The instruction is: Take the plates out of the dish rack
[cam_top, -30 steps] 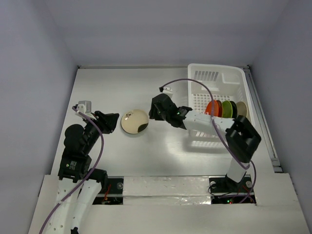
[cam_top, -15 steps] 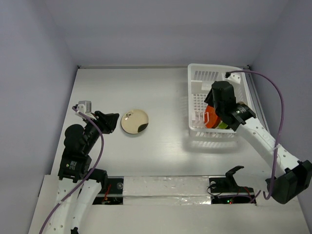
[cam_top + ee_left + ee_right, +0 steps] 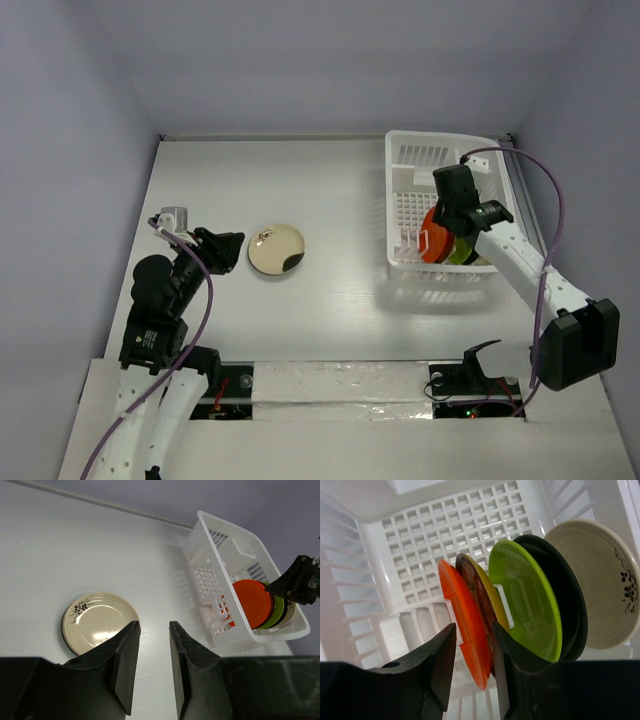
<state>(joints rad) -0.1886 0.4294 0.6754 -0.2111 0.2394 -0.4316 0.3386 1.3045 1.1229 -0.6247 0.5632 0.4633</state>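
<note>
The white dish rack (image 3: 441, 146) stands at the back right and also shows in the left wrist view (image 3: 226, 529). Several plates stand on edge in it: red-orange (image 3: 465, 615), yellow-brown patterned (image 3: 478, 594), lime green (image 3: 525, 600), dark (image 3: 566, 611) and cream (image 3: 600, 590). My right gripper (image 3: 473, 626) is open inside the rack, its jaws either side of the red-orange plate's rim (image 3: 433, 237), with a gap at the left finger. Another cream plate (image 3: 277, 249) lies flat on the table. My left gripper (image 3: 153, 624) is open and empty just left of it (image 3: 236, 251).
The table's back edge meets the wall behind the rack. The right arm's purple cable (image 3: 548, 190) loops over the rack's right side. The rack's near wall (image 3: 415, 630) is close in front of the right fingers.
The right arm swung from beside the cream plate at mid-table over to the rack and settled its jaws round the red-orange plate. The left arm has not moved.
</note>
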